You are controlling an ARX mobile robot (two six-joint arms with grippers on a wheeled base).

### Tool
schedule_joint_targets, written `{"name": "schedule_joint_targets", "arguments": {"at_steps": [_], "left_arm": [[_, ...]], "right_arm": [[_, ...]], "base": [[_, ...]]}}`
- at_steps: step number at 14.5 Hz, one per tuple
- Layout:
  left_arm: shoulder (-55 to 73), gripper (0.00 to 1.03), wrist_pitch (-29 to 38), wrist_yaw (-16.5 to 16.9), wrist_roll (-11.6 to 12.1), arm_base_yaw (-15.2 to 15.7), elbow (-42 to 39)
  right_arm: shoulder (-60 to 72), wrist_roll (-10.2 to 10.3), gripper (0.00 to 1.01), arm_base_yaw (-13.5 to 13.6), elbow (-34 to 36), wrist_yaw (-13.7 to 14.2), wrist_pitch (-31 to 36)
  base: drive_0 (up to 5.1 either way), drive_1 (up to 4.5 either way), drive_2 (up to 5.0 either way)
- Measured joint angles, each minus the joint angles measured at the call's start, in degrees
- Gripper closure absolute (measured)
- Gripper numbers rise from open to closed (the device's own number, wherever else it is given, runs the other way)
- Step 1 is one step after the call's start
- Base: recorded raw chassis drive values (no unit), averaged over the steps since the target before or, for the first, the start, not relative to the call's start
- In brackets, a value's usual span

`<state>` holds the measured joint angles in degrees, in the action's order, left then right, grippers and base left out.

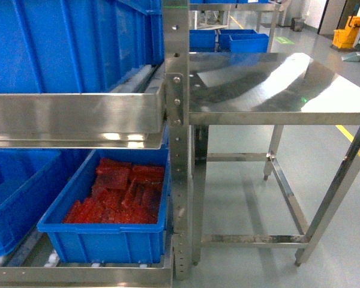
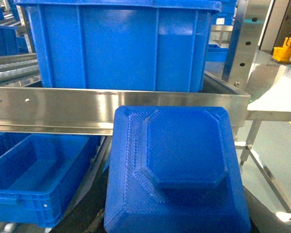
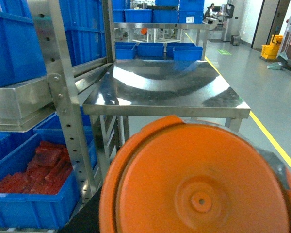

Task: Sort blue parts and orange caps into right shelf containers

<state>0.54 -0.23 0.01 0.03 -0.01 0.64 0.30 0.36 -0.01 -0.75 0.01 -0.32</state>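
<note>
One blue part (image 2: 177,167), octagon-stepped, fills the left wrist view near the shelf rail (image 2: 111,104), seemingly carried toward the big blue crate (image 2: 121,46) behind. One orange cap (image 3: 199,184) likewise crowds the right wrist view, near the steel table (image 3: 165,85). Neither pincer itself visible; both likely gripping. Red pieces (image 1: 123,192) in one lower crate (image 1: 105,237).

My blue part (image 2: 177,170) looks ridged, matt plastic; my orange cap (image 3: 199,182) smooth plastic; the table (image 1: 276,84) glossy brushed steel.
</note>
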Motion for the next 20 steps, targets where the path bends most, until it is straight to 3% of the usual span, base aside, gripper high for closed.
{"name": "schedule_joint_targets", "arguments": {"at_steps": [20], "left_arm": [[0.0,0.62,-0.1,0.0,0.0,0.0,0.0]], "right_arm": [[0.0,0.0,0.56,0.0,0.0,0.0,0.0]], "base": [[-5.0,1.52,3.1]]}}
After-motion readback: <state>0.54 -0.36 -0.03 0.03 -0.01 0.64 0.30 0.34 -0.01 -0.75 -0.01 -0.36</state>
